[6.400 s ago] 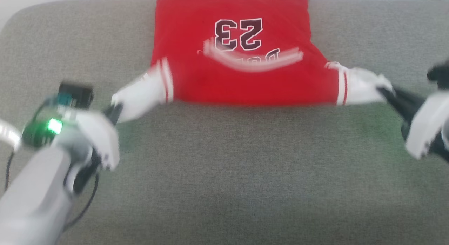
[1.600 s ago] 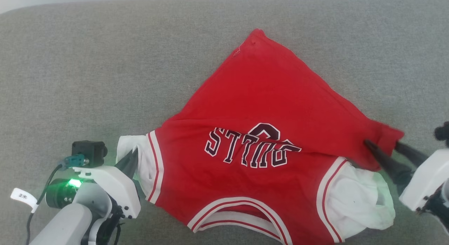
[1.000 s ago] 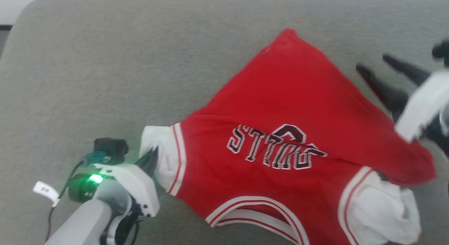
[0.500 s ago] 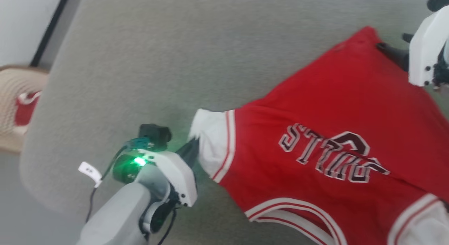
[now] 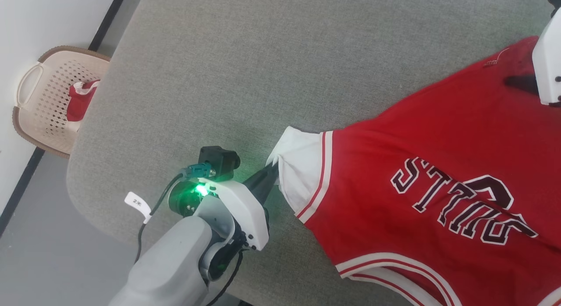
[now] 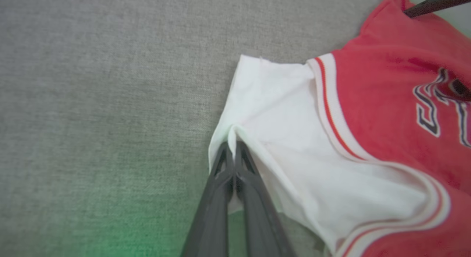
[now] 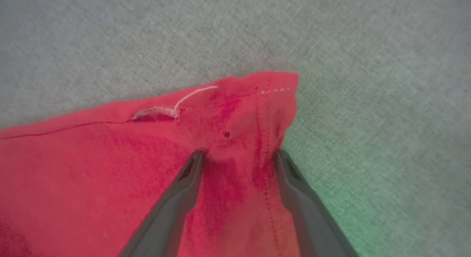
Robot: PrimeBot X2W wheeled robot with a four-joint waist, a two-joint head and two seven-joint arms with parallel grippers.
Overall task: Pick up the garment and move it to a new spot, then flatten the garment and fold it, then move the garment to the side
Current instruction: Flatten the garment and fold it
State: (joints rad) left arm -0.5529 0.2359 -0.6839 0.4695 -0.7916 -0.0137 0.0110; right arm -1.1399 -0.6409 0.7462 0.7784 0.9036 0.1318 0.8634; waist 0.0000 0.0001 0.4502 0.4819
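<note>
Garment (image 5: 438, 135), smooth red cloth, white sleeve (image 5: 298, 165) puckered, coarse grey woven cushion (image 5: 263, 56)

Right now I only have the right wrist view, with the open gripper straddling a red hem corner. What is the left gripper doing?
Observer: The left gripper is shut on the edge of the white sleeve of the garment.
Operator: Is the print facing up?
Observer: Yes. The black lettering faces up and reads upside down in the head view.
Operator: Is anything off the cushion?
Observer: A cream basket sits past the left side of the cushion, by the wall, with a small red-and-white cloth in it.
</note>
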